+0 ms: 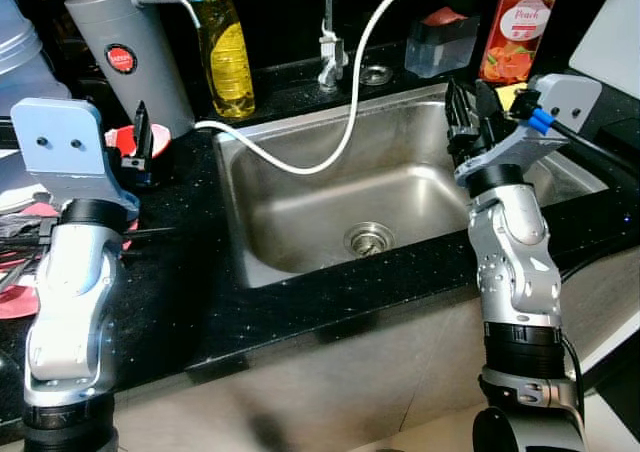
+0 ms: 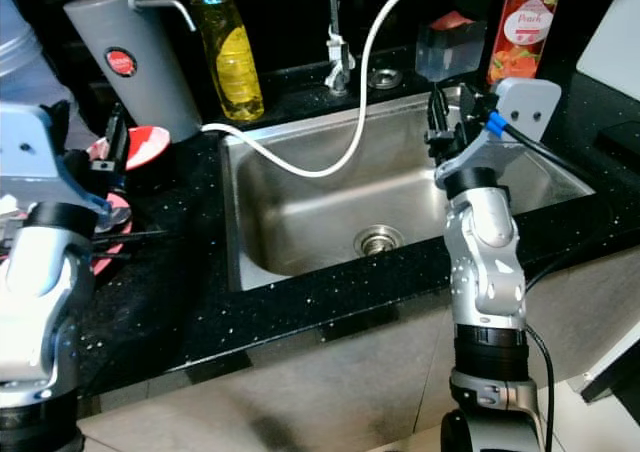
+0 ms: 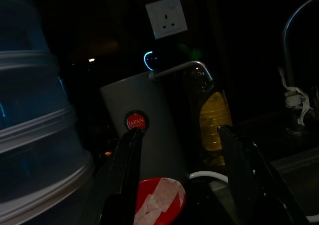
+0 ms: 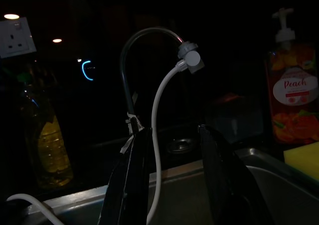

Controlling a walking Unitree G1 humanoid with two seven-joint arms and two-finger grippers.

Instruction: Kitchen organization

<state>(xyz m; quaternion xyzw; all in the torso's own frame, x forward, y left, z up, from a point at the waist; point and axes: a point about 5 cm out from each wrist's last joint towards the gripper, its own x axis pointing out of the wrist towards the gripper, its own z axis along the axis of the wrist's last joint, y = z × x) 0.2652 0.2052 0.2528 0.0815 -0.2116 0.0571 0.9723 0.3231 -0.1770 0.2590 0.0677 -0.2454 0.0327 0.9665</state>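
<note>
Red taped cup (image 1: 135, 142) by left gripper (image 3: 179, 185), fingers apart: light, prob. slippery; grip rim. Right gripper (image 4: 172, 175) over sink (image 1: 300, 222), fingers apart, empty.

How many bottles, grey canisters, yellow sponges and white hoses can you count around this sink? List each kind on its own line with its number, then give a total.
Bottles: 2, the yellow dish soap and the peach hand soap
Grey canisters: 1
Yellow sponges: 1
White hoses: 1
Total: 5
</note>
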